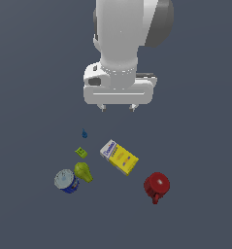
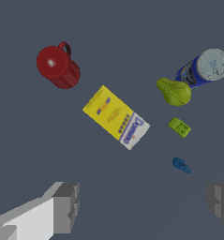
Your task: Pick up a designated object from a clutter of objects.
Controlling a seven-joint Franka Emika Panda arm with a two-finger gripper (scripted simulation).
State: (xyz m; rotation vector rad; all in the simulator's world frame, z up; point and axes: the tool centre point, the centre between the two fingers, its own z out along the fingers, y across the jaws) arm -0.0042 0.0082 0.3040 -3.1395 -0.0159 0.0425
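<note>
Your hand (image 1: pixel 118 108) hangs high with fingers spread wide, holding nothing; the tiny blue piece (image 1: pixel 84 133) lies on the surface (image 1: pixel 200 146) below it, off toward the green tile (image 1: pixel 80 152); probably feather-light and skittish, so pinch across its slim middle.

Tiny dark-blue drop-like piece (image 1: pixel 84 133) (image 2: pixel 181 165) (smallest item) lies alone on floor, near green tile (image 1: pixel 80 152) (image 2: pixel 179 127).
</note>
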